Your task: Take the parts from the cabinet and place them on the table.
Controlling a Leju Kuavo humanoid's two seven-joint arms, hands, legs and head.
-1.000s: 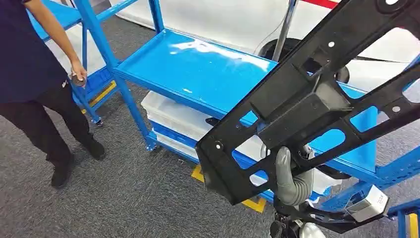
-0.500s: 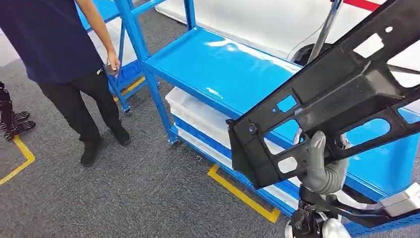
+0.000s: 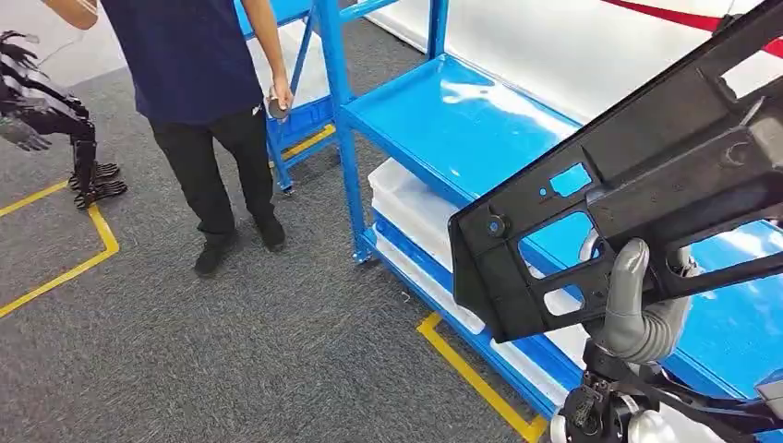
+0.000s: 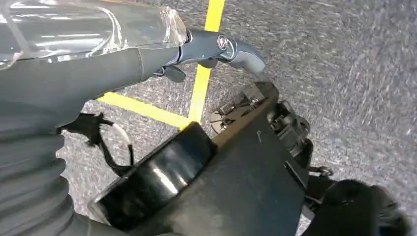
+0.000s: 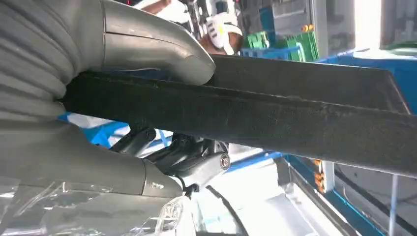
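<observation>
- My right hand [image 3: 637, 309] grips the large black part [image 3: 646, 185] from beneath: the grey thumb rises over a bar of its frame in the head view, and in the right wrist view the thumb [image 5: 162, 49] presses on top of a black edge [image 5: 275, 115] while the darker fingers close below it.
- The part is off the cabinet and carried in the air, tilted, its low end near me and its high end rising to the far right; it spans the right of the scene in front of the blue shelf [image 3: 443, 111].
- My left hand [image 4: 211, 49] hangs down toward the grey carpet; its fingers appear open and nearly straight with nothing in them, though the view is poor and I cannot tell for certain.
- Step in hand, by my judgement: the carry, with the pick done and the placing not yet done.
- White bins [image 3: 415, 208] sit under the shelf; a person [image 3: 212, 111] stands at the far left of it, holding a small object.
- No bench is in sight. The next move calls for finding one, holding the grip firm, and keeping the long part away from the shelf posts and the person.
</observation>
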